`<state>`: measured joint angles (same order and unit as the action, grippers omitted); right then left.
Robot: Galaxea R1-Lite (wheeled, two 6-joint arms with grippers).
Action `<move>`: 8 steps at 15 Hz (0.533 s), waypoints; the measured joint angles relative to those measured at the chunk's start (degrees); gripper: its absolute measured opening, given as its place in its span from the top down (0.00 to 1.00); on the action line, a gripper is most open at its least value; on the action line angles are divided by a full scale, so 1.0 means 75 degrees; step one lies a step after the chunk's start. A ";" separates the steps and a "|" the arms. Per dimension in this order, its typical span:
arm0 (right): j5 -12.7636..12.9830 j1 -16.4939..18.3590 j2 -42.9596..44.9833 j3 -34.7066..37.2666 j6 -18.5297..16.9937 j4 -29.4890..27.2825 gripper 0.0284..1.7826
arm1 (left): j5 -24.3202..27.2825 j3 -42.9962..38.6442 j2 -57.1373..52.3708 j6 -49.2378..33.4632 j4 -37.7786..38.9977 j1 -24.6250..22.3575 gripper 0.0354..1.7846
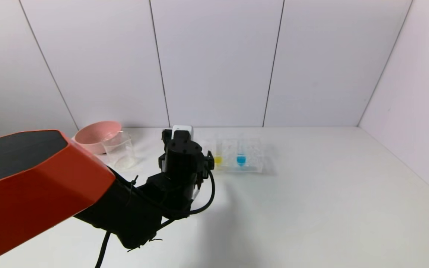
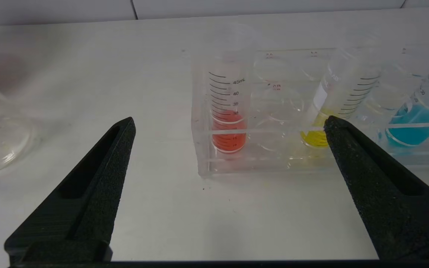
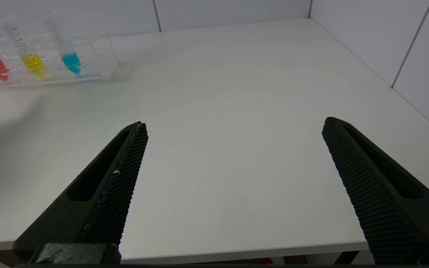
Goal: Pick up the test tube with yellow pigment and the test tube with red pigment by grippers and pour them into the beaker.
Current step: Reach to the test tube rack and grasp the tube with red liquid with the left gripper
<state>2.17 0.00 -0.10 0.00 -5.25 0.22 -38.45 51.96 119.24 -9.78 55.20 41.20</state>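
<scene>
The test tube with red pigment (image 2: pixel 229 130) stands upright at one end of a clear rack (image 2: pixel 274 163). The test tube with yellow pigment (image 2: pixel 317 136) leans in the same rack beside it. My left gripper (image 2: pixel 229 120) is open and empty, a short way in front of the rack, with the red tube centred between its fingers. In the head view the left wrist hides the red tube; the yellow tube (image 1: pixel 218 160) shows. The clear beaker (image 1: pixel 119 150) stands left of the rack. My right gripper (image 3: pixel 235 124) is open and empty over the table's front edge, far from the rack.
A tube with blue liquid (image 1: pixel 241 160) stands in the rack to the right of the yellow one. A pink bowl (image 1: pixel 95 136) sits behind the beaker near the wall. White walls close the back and the right side.
</scene>
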 joint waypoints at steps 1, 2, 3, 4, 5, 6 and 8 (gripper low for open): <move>0.0000 0.0000 0.0000 0.0000 0.0000 0.0003 0.04 | 0.0003 0.0151 0.0195 0.0179 0.0195 -0.0091 0.01; 0.0000 0.0000 0.0000 0.0000 0.0003 0.0000 0.04 | 0.0003 0.0265 0.0358 0.0371 0.0471 -0.0177 0.01; 0.0003 0.0000 0.0000 0.0000 0.0000 0.0000 0.04 | 0.0015 0.0349 0.0519 0.0548 0.0772 -0.0258 0.01; 0.0000 0.0000 0.0000 0.0000 0.0000 0.0000 0.04 | 0.0018 0.0414 0.0673 0.0686 0.1063 -0.0327 0.01; 0.0000 0.0000 0.0000 0.0000 0.0003 0.0003 0.04 | 0.0037 0.0460 0.0827 0.0775 0.1334 -0.0390 0.01; 0.0003 0.0000 0.0000 0.0000 0.0000 0.0000 0.04 | 0.0060 0.0475 0.0941 0.0801 0.1520 -0.0426 0.01; 0.0003 0.0000 0.0000 0.0000 0.0003 0.0000 0.04 | 0.0088 0.0488 0.1044 0.0819 0.1634 -0.0445 0.01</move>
<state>2.19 0.00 -0.10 0.00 -5.23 0.22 -37.79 55.61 127.06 -3.63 67.45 37.86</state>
